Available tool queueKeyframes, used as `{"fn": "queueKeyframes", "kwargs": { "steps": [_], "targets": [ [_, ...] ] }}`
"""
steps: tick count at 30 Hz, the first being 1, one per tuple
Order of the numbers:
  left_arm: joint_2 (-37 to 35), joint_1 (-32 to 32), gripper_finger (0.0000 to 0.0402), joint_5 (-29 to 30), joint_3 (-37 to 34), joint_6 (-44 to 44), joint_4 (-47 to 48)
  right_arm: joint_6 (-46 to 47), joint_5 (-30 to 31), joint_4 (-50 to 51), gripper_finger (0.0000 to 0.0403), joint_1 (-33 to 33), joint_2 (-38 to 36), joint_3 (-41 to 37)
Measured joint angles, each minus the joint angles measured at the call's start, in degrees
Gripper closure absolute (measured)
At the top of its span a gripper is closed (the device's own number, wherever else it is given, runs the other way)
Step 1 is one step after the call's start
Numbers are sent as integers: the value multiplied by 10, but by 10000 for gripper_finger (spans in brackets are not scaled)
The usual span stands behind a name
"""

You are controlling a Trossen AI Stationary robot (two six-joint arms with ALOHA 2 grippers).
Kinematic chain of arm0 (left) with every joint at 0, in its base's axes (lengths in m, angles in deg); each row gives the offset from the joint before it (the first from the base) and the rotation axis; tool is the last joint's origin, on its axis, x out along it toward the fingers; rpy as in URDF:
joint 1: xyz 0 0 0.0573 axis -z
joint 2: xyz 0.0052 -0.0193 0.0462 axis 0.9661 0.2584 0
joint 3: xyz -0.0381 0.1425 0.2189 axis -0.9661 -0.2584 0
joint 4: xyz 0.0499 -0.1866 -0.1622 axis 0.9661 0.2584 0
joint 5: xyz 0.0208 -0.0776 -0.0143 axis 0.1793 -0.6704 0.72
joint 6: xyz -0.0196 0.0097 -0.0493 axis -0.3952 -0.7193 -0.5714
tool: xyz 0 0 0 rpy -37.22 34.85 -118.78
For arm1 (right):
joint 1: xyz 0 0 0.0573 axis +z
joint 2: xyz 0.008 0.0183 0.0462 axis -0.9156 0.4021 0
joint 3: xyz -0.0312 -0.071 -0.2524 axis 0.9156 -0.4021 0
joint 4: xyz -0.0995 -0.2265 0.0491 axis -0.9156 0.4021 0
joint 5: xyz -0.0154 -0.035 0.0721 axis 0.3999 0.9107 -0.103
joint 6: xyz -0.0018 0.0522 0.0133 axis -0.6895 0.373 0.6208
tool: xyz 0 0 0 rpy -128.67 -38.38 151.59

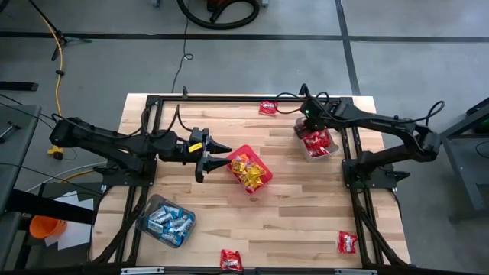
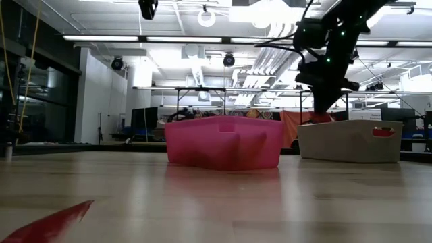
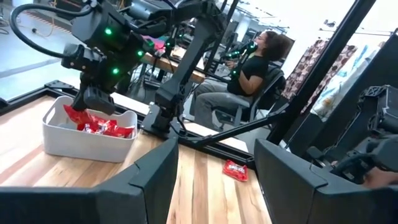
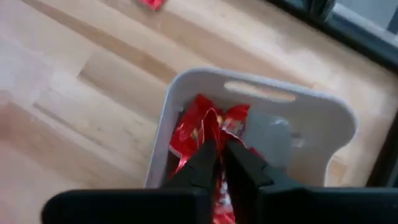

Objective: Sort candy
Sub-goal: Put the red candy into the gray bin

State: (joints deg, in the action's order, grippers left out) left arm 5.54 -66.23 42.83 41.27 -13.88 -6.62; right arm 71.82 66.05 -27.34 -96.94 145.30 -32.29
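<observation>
My right gripper (image 1: pixel 309 126) hangs over the grey tub (image 1: pixel 330 153) at the far right, shut on a shiny red candy packet (image 4: pixel 208 124). More red packets (image 3: pixel 102 127) lie in that tub. My left gripper (image 1: pixel 226 155) stands open and level at mid-table, just left of the red square bin (image 1: pixel 260 156), which holds yellow candy (image 1: pixel 248 172). Nothing is between its fingers (image 3: pixel 152 180). Blue-and-white candy (image 1: pixel 168 221) fills the clear tub (image 1: pixel 145 210) at the near left. My right gripper pinches the red packet by its upper edge (image 4: pixel 211 118) between its two fingertips (image 4: pixel 202 158). The fingers come from above, slanting down. The packet hangs below them inside the grey tub's walls, over the other red packets; I cannot tell whether it touches them.
Loose red packets lie on the wood at the far edge (image 1: pixel 267 108), the near right (image 1: pixel 348 243) and the near edge (image 1: pixel 231 260). A black frame rail (image 1: pixel 252 98) runs round the table. A person (image 3: pixel 255 62) sits beyond the right side.
</observation>
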Motion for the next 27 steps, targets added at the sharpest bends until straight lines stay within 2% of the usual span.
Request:
{"fn": "queueKeyframes", "kwargs": {
  "steps": [2, 7, 12, 15, 19, 22, 24, 27],
  "targets": [
    [0, 0, 202, 0, 0, 0, 2, -1, -14, 11, 350, -9, 0, 0],
    [0, -1, 202, 0, 0, 0, 3, -11, 23, 25, 254, -10, 0, 0],
    [0, -2, 202, 3, 0, 5, 3, -16, 21, 45, 178, -10, 0, 30],
    [0, -2, 202, 4, 0, 5, 5, -23, -38, 55, 152, -9, -5, 66],
    [0, -2, 202, 4, 0, 2, 24, -25, -203, -3, 139, 18, -17, 97],
    [0, -2, 202, 3, 0, -6, 41, -7, -308, -80, 139, 65, -23, 103],
    [0, -2, 202, 4, 0, -13, 51, 11, -329, -128, 139, 111, -23, 103],
    [0, -2, 202, 3, 0, -15, 53, 18, -307, -197, 139, 189, -15, 103]
  ]
}}
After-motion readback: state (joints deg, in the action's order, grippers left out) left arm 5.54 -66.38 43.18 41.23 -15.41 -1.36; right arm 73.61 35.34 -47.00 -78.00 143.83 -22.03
